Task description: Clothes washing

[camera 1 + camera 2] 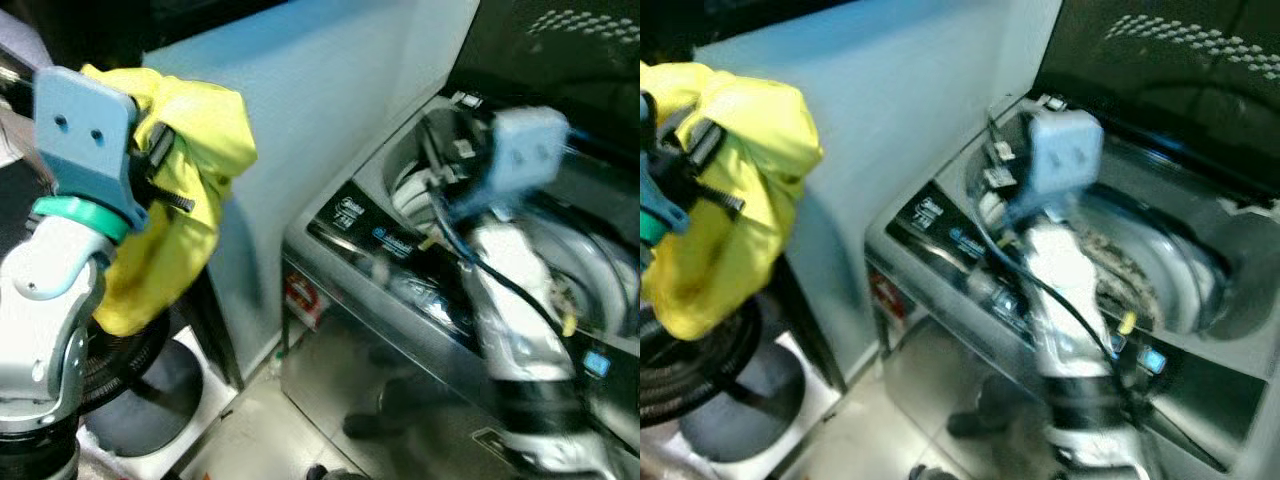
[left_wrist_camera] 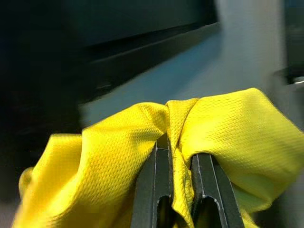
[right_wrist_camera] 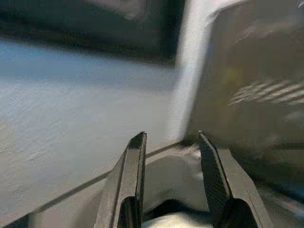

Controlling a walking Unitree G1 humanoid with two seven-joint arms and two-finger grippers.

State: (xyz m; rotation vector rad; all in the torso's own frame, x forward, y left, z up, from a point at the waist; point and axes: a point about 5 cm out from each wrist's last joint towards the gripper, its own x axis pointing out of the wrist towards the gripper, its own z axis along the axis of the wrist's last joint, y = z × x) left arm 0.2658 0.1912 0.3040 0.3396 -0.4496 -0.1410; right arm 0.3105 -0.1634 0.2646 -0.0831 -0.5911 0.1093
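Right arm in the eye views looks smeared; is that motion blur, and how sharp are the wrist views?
Eye views: right arm smeared by motion over the washing machine, while the yellow garment stays fairly crisp. Left wrist view: mesh weave sharp in the left claw, background dark and blurred. Right wrist view: right claw open and fairly sharp, background soft and streaked.

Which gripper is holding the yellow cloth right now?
The left gripper: its fingers pinch a fold of the yellow cloth, held up beside the washer. The right gripper is open with nothing between its fingers, over the washer's open top.
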